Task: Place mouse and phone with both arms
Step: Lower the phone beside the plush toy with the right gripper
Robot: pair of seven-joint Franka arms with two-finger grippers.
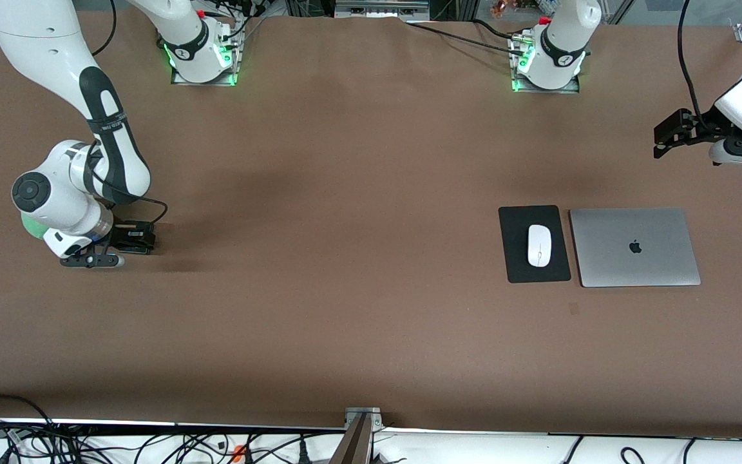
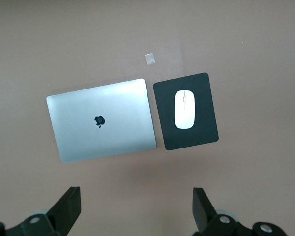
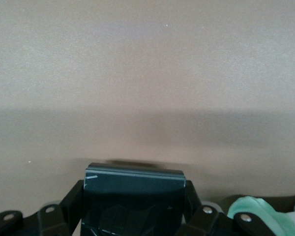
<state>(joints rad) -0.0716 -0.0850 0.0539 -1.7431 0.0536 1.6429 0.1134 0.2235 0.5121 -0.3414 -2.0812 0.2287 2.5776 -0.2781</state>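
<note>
Two grippers, two jobs: your right gripper [image 1: 131, 243] sits low at its end of the table, clamped on the phone [image 3: 133, 189]. Left gripper [image 1: 667, 136] hangs spread and empty, high above the mouse [image 1: 539, 245], already on its pad [image 1: 516, 222] beside the laptop [image 1: 634, 247]

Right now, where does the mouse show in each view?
Front view: the mouse lies on the black mouse pad, beside the closed laptop.
Left wrist view: mouse centred on the pad.
Right wrist view: not in it.
Shared landmark: the laptop.
</note>
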